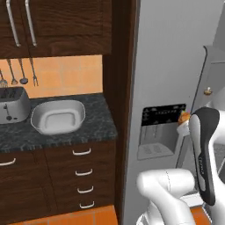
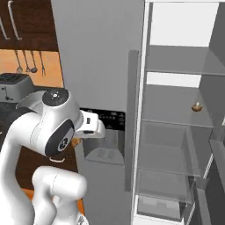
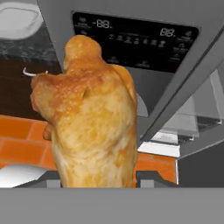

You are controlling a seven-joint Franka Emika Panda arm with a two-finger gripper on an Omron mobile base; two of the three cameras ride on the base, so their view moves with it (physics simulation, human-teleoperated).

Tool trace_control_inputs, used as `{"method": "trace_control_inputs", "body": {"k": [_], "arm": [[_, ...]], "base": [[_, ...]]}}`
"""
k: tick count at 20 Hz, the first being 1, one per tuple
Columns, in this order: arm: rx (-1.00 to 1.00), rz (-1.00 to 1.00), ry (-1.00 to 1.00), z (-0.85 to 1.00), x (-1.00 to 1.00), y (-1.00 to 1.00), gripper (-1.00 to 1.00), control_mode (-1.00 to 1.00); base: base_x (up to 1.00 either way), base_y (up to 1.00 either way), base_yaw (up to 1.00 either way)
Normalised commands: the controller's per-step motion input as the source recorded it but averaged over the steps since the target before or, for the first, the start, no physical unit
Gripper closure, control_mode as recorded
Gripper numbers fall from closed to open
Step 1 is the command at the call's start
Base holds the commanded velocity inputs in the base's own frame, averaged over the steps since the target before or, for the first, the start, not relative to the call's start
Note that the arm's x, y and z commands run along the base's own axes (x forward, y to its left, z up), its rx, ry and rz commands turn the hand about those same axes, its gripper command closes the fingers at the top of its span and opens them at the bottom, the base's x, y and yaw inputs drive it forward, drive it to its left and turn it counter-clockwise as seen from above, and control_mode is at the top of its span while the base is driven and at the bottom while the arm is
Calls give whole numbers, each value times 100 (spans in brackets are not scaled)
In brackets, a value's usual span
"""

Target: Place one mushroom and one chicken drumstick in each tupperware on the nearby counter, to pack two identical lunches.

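Pincer [image 3: 97, 181] is closed around a chicken drumstick [image 3: 89, 118], gripped at the lower end so the golden meat rises toward twelve o'clock in the hand view, in front of the fridge's dark dispenser panel [image 3: 135, 39]. That hold looks chosen for carrying: the piece stands clear of the door and should drop freely into a container. In the left base view a bit of orange meat [image 1: 184, 117] shows at three o'clock, beside the arm's dark wrist.

Across the table [image 1: 99, 125], the rounded tupperware [image 1: 58, 115] sits open and appears empty at about nine o'clock, just right of the silver toaster [image 1: 12, 104], so I judge it the likely destination. One mushroom [image 2: 196, 107] rests on a fridge shelf [image 2: 176, 118] at three o'clock in the right base view, waiting its turn.

Writing: the panel shows two pale "88" readouts; the smaller icons are too blurred to read.
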Motion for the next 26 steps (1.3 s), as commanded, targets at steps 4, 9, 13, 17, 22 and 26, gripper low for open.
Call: {"method": "trace_control_inputs", "body": {"k": [4,9,13,17,22,26], "arm": [[0,0,0,0,0,0,100,100],[0,0,0,0,0,0,100,100],[0,0,0,0,0,0,100,100],[0,0,0,0,0,0,100,100],[1,0,0,-3,13,0,100,-100],[3,0,5,-42,75,4,100,-100]], "base": [[-5,100,0],[1,100,-1],[46,100,-3],[94,58,0],[62,1,0],[0,0,0]]}}
